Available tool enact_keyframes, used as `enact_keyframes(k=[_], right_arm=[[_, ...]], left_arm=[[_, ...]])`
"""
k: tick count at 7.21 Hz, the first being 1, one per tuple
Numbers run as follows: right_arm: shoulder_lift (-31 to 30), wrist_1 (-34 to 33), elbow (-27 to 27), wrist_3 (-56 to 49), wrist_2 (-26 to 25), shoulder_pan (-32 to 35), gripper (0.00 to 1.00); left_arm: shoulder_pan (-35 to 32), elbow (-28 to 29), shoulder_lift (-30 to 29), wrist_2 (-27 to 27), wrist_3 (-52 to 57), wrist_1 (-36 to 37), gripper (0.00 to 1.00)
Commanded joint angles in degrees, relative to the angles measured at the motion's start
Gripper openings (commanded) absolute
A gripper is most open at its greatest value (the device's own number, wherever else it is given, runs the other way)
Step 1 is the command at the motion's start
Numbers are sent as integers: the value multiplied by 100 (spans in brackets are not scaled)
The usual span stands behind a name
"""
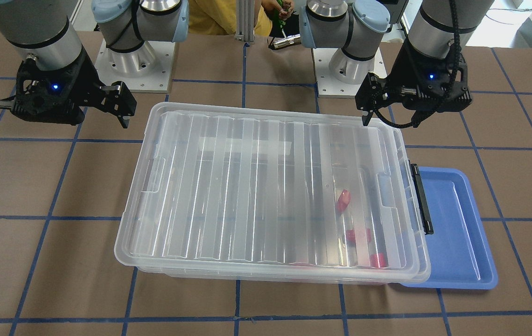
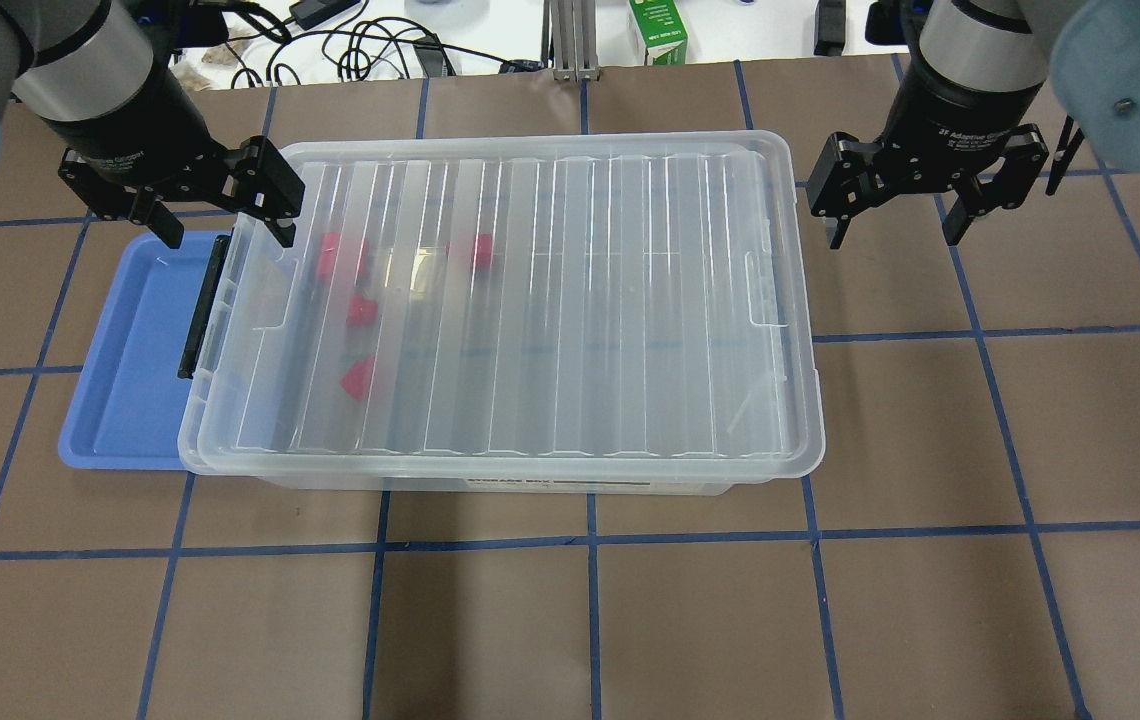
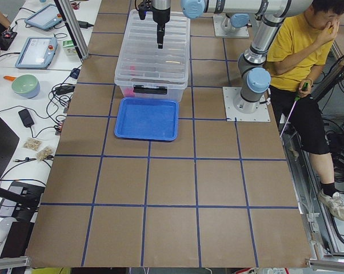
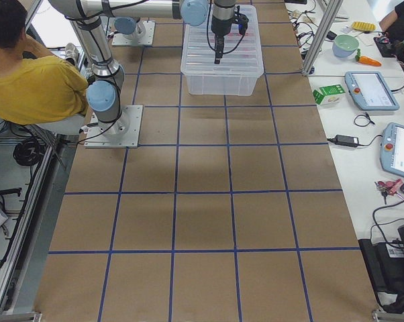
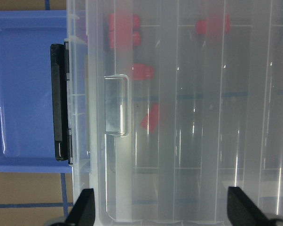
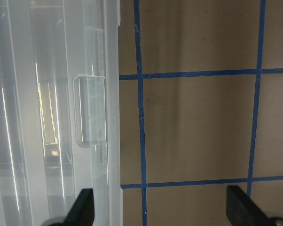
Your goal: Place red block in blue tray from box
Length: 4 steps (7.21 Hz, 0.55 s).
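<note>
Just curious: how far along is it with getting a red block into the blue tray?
Nothing done yet: the blue tray is empty, and the red blocks sit in the box under its shut lid. The left gripper and right gripper hover open at its two ends. To do: lid off, grasp a block, set it in the tray.

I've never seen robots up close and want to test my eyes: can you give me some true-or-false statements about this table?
The lid is on the clear box. True.
The red pieces lie in the blue tray. False: they are inside the box.
The left gripper and the right gripper are both open, holding nothing. True.
The tray sits at the box's end away from the black latch. False: it sits at the latch end.
</note>
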Motion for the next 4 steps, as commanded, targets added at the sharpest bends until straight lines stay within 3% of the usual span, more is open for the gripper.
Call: enact_keyframes(k=[1,4], right_arm=[[0,4,32,11,-27,9,100],[0,22,23,-50,-18,0,100]], left_arm=[[0,0,0,0,-1,0,100],[0,0,0,9,-1,0,100]])
